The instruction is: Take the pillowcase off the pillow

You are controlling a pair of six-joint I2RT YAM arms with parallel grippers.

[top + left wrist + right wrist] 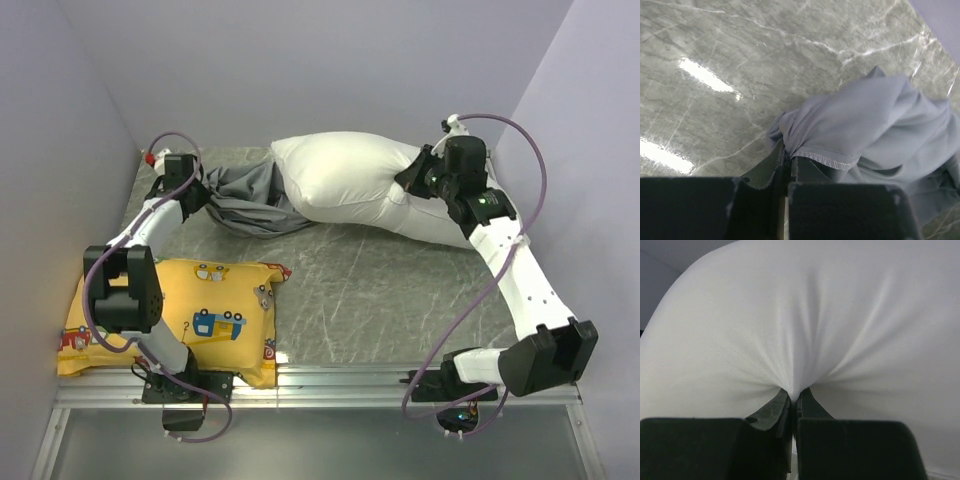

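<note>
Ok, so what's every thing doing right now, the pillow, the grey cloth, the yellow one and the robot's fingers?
pillowcase: crumpled in a heap at the pillow's left end.
pillow: almost all bare, bent in the middle.
left fingers: shut on the pillowcase hem.
right fingers: shut on a pinch of the pillow.
yellow cushion: lying flat at the near left.

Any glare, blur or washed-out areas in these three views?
Left wrist: bright streaks of glare on the grey marble tabletop; the silver-grey cloth pillowcase is sharp. Right wrist: the plump white pillow almost fills the frame, faint creases only. Top external: evenly lit, sharp.
</note>
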